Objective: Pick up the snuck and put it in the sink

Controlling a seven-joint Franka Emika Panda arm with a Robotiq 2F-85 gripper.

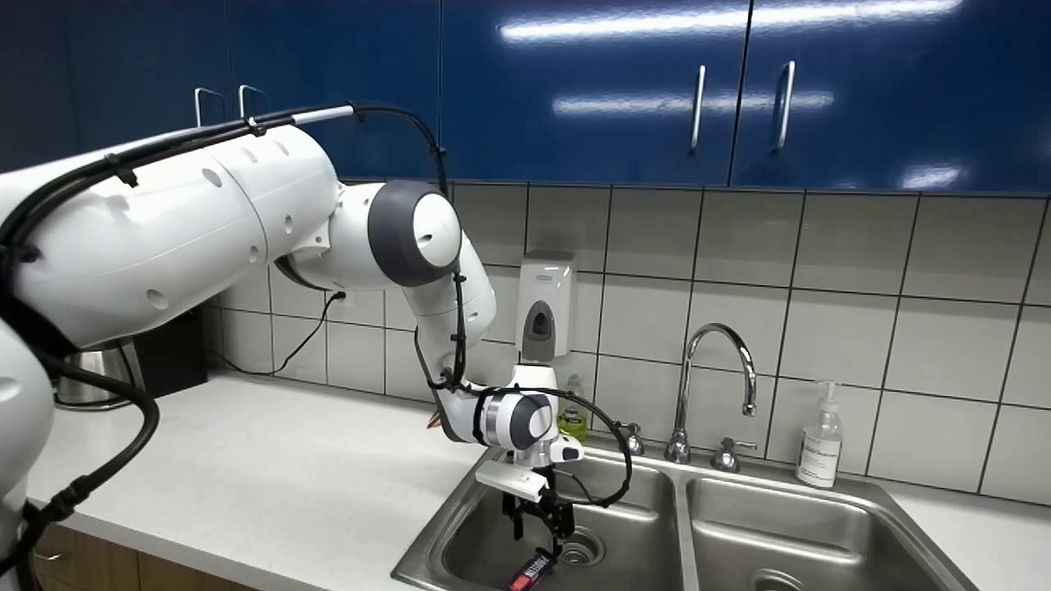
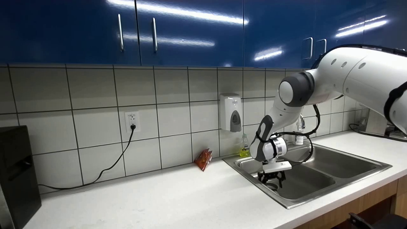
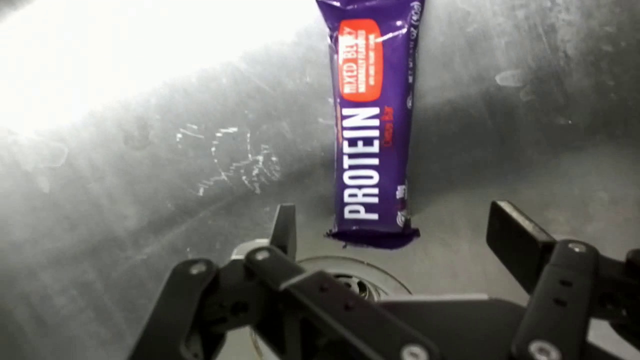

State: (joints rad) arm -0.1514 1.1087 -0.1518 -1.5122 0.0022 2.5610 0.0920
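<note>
The snuck (image 3: 375,160) is a purple bar with an orange-red patch and white lettering. It lies on the floor of the left basin of the sink (image 1: 686,533); it also shows in an exterior view (image 1: 530,570). In the other exterior picture, the sink (image 2: 337,182) shows but the snuck is hidden. My gripper (image 1: 538,538) is down in that basin, also visible in an exterior view (image 2: 271,180). In the wrist view the gripper (image 3: 394,222) is open. Its fingers stand apart on either side of the bar's near end, with gaps to both sides.
The chrome faucet (image 1: 713,328) and its handles stand behind the sink. A soap pump bottle (image 1: 819,443) and a yellow-green soap bottle (image 2: 244,148) stand along the wall. A reddish-brown packet (image 2: 203,159) leans at the back of the counter (image 2: 159,203).
</note>
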